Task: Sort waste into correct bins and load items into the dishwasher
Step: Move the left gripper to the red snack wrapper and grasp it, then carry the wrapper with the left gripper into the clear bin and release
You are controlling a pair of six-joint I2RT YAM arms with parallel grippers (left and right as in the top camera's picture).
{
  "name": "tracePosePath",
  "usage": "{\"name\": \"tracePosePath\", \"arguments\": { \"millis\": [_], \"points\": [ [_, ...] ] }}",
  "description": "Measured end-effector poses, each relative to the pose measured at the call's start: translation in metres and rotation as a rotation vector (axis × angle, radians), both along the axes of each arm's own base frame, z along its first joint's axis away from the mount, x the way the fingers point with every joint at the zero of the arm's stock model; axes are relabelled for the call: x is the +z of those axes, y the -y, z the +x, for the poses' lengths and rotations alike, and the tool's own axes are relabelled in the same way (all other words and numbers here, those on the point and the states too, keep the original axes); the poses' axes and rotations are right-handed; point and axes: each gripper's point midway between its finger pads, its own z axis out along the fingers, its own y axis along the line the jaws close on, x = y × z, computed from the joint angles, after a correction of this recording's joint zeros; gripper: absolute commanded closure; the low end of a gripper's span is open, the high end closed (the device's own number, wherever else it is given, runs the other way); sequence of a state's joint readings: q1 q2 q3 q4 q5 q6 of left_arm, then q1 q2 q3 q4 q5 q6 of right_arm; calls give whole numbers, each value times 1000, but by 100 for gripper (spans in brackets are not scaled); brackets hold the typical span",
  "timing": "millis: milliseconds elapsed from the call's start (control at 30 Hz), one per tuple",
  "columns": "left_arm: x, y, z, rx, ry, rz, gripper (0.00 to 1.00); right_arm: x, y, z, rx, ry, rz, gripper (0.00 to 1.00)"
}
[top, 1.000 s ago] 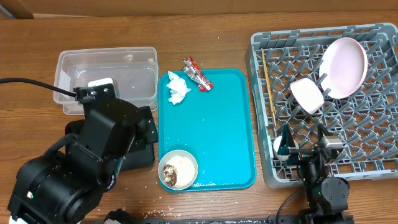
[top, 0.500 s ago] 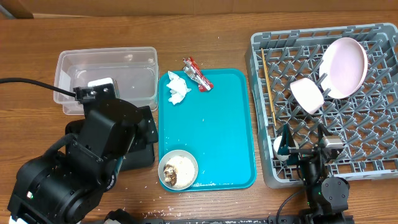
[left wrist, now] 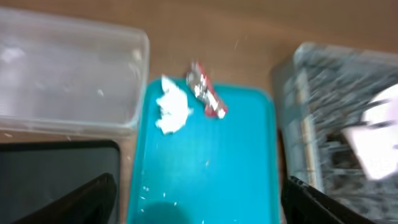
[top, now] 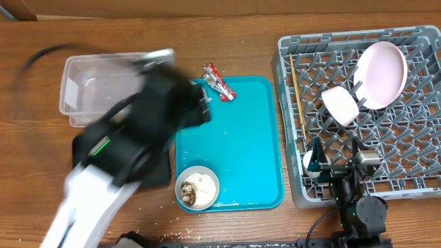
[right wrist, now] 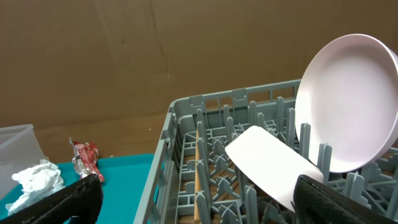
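Observation:
My left gripper [left wrist: 202,208] is open and empty above the teal tray [left wrist: 205,168]. In the overhead view it is a dark blur [top: 195,105] over the tray's far left corner. The white tissue [left wrist: 171,109] and red wrapper [left wrist: 207,99] lie ahead of it on the tray's far end. A whitish bowl [top: 197,187] holding food crumbs sits at the tray's near edge. My right gripper [top: 335,160] is open and empty over the grey dish rack [top: 289,48]. The rack holds the plate [top: 381,74], a bowl [top: 340,105], a cup [top: 311,164] and chopsticks [top: 298,96].
The clear tub [top: 89,83] stands left of the teal tray [top: 255,138]. The black tray [top: 155,176] lies in front of it, mostly hidden under my left arm. Crumbs are scattered on the table by the tray's near edge.
My left arm has swung fast up and to the right, from over the black tray to the teal tray's far left corner, and now hides the tissue overhead. The right arm has not moved.

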State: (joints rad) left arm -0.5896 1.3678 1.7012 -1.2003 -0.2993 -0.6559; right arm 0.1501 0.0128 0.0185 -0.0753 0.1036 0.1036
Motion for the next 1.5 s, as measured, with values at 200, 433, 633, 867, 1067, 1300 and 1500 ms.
{"name": "tracePosePath", "arguments": {
  "millis": [200, 433, 633, 867, 1067, 1300, 1500],
  "points": [
    [-139, 64, 82, 17, -220, 68, 28, 0, 0, 0, 0, 0, 0, 0],
    [-238, 84, 113, 149, -323, 40, 22, 0, 0, 0, 0, 0, 0, 0],
    [-287, 87, 132, 211, -340, 11, 25, 0, 0, 0, 0, 0, 0, 0],
    [-294, 85, 153, 247, -295, -40, 44, 0, 0, 0, 0, 0, 0, 0],
    [-291, 78, 160, 267, -272, -39, 47, 0, 0, 0, 1, 1, 0, 0],
    [-296, 77, 168, 232, -243, 1, 96, 0, 0, 0, 0, 1, 0, 0],
    [-293, 80, 159, 89, -292, 82, 96, 0, 0, 0, 0, 1, 0, 0]
  ]
}}
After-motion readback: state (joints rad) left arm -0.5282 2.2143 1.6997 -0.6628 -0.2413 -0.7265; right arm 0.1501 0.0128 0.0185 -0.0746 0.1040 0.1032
